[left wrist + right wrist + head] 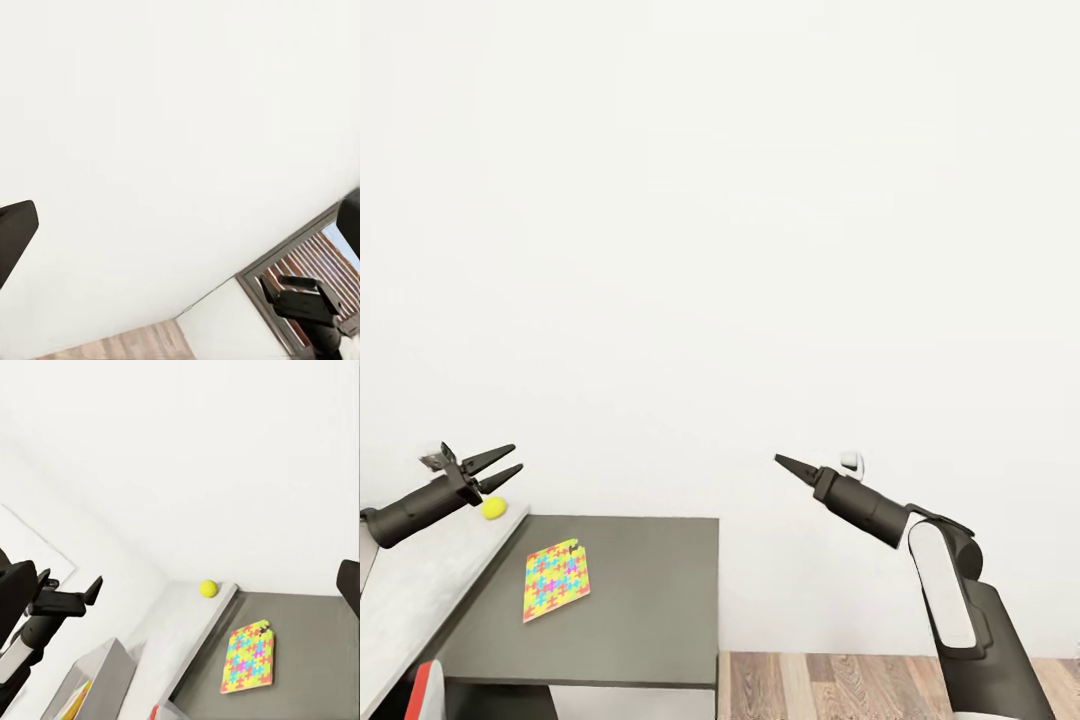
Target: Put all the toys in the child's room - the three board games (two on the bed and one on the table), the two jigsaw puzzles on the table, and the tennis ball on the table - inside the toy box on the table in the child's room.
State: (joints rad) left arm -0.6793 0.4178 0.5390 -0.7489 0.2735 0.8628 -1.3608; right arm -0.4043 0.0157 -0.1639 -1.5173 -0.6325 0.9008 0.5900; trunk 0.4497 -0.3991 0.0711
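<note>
Evidently the robot is between pickups, both arms raised and carrying nothing. In the head view the left pincer (503,465) hangs over the pale grey slab top of the long table (420,590) with its two dark fingers spread apart and empty; the small yellow-green tennis ball (494,508) rests on that slab just below and beside the fingertips, close to the wall. The right pincer (784,461) points toward the white wall, well apart from the table, and its fingers are spread wide apart with nothing between them.

On the table's lower dark grey section lies a flat jigsaw puzzle box printed in bright multicoloured interlocking pieces (556,580), near the step up to the slab. The right wrist view shows the same ball (208,587) and puzzle box (249,658), plus the corner of an open grey toy box (97,667) farther along the slab.

The step in hand looks like collecting the ball. Next, the left arm would need to drop slightly, straddle the ball, and close gently, since a round ball may roll off the edge.
</note>
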